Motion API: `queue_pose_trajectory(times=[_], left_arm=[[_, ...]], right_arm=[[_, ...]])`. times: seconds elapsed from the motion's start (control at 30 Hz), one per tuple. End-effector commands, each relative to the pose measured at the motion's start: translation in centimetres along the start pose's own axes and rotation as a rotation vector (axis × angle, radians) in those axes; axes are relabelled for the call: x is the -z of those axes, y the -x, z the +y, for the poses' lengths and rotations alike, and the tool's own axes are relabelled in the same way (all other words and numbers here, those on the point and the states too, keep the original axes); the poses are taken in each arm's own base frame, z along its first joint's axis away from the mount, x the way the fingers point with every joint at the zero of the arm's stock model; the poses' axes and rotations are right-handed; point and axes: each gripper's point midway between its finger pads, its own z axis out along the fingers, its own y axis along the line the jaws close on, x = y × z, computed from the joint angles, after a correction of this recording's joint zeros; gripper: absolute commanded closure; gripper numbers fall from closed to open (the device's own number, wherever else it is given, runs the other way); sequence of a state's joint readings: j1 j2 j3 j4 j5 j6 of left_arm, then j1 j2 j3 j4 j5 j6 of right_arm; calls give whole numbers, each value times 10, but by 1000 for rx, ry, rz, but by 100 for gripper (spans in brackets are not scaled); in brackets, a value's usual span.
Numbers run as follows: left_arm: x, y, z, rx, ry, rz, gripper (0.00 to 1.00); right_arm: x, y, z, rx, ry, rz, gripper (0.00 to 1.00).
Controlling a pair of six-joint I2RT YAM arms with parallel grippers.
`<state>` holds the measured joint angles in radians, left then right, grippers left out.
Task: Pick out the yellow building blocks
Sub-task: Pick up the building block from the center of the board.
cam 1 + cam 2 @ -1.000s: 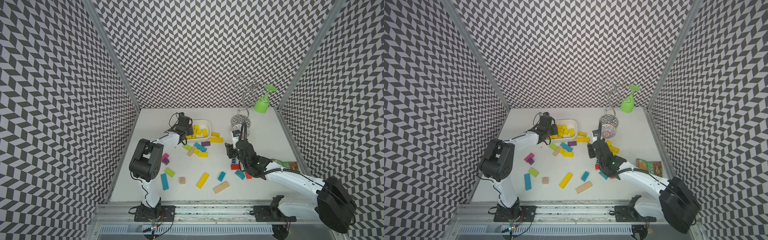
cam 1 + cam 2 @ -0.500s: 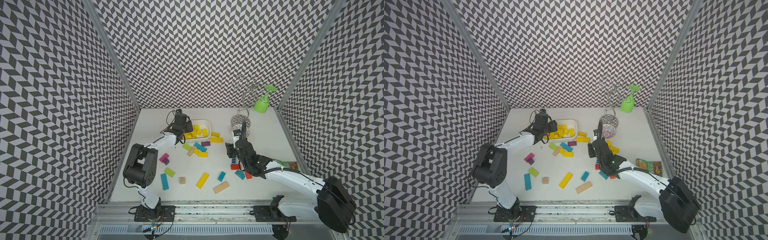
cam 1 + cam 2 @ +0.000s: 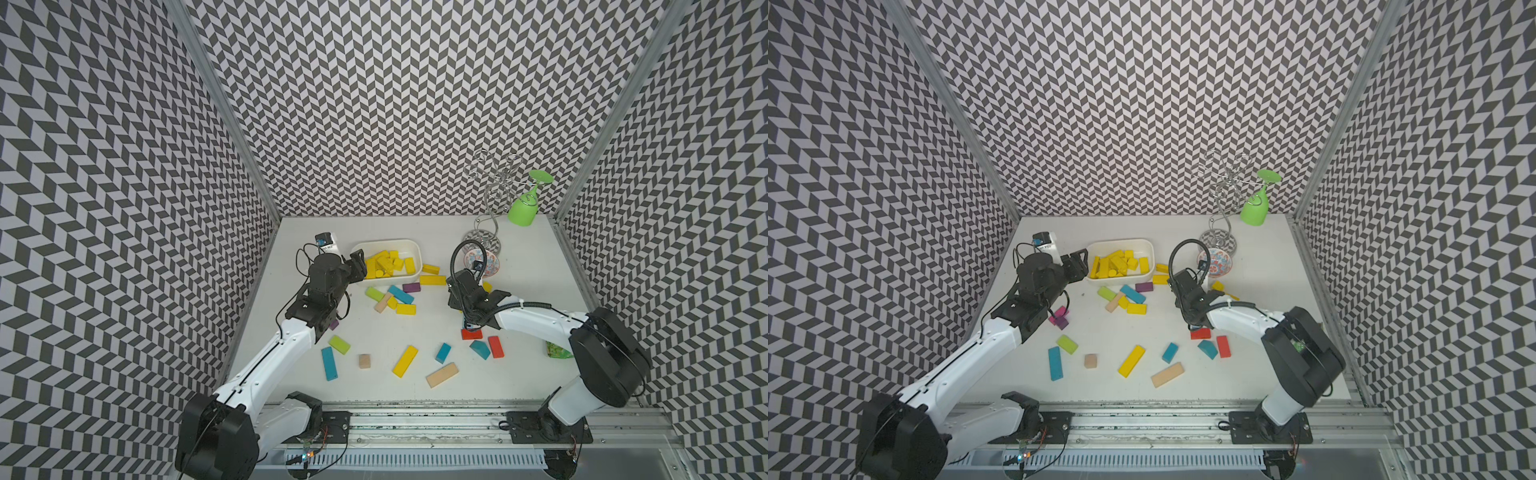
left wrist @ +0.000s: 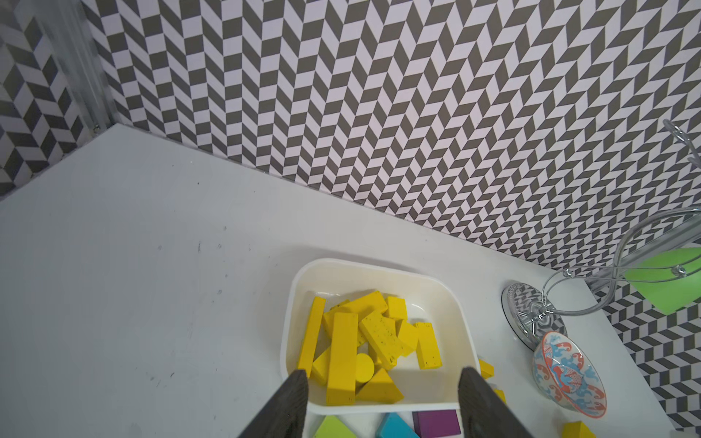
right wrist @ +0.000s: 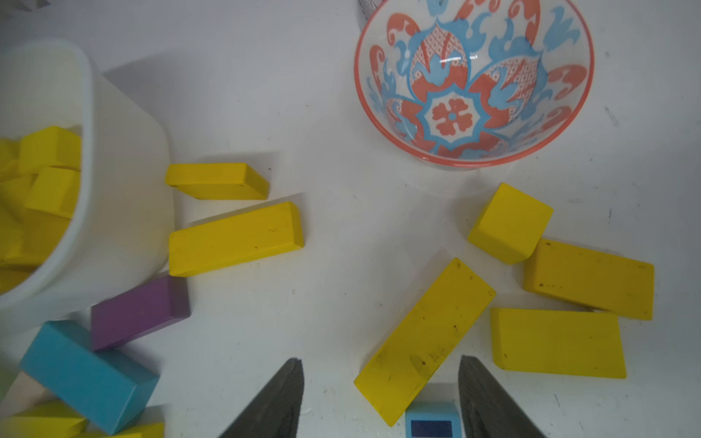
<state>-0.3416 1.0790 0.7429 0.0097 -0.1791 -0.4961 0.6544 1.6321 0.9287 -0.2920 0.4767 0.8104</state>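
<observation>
Yellow building blocks (image 4: 343, 356): painted, dark-speckled bars, wedge, cylinder.

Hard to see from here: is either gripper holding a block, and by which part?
Nothing is held. The left gripper is open at the tub of yellow blocks; the right gripper is open over a yellow bar.

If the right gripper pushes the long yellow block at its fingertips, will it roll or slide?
Probably slide: the long yellow block lies flat on a broad face, so rolling seems unlikely. It looks like rigid wood. Pushed off-centre, it may pivot.
</observation>
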Motion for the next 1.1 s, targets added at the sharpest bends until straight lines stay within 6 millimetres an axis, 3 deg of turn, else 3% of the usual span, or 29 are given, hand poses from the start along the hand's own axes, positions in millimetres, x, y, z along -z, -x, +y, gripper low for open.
queue_pose_trajectory(times=[0.0,0.23,0.4,0.7,0.8,1.07], left_arm=[[14,-7,14,40,35,5,35],[30,-5,22,57,57,-25,36],[31,-2,22,63,60,-38,36],[36,5,23,70,68,-64,37],[37,5,24,64,71,-65,37],[33,5,22,65,67,-62,38]], right_arm=[[-9,11,-2,-140,-37,-10,31],[-36,3,-11,-253,-100,67,29],[-45,-5,-24,-326,-187,121,31],[-56,-18,-22,-333,-195,193,37],[-55,-16,-24,-326,-212,183,38],[-36,16,-26,-284,-226,80,36]])
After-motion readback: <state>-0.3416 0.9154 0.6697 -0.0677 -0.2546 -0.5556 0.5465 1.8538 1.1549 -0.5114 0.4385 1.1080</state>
